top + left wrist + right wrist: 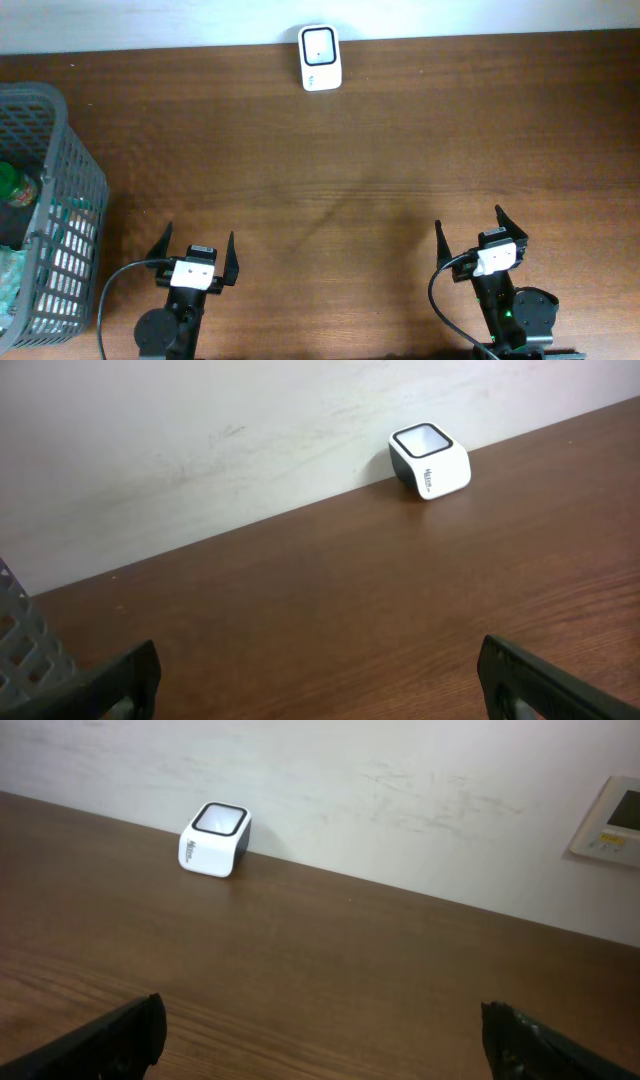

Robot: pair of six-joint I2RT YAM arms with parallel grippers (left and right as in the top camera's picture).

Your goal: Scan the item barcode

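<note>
My left gripper (199, 245) hovers at 7 o'clock above the table (350, 180), jaws spread wide and holding nothing. My right gripper (470, 225) hovers at 5 o'clock, just as wide and just as empty. At 9 o'clock, beside my left arm, stands the basket (75, 190), with a green-capped bottle (12, 186) and other items I can't make out inside. Farthest off, at 12 o'clock against the wall, is the white scanner (319, 58), well apart from both grippers.

Dark wood-grain table (400, 150), smooth with a soft sheen; scanner (319, 58) in glossy white plastic; grey plastic lattice basket (70, 220); wall (200, 440) matt, scuffed.
</note>
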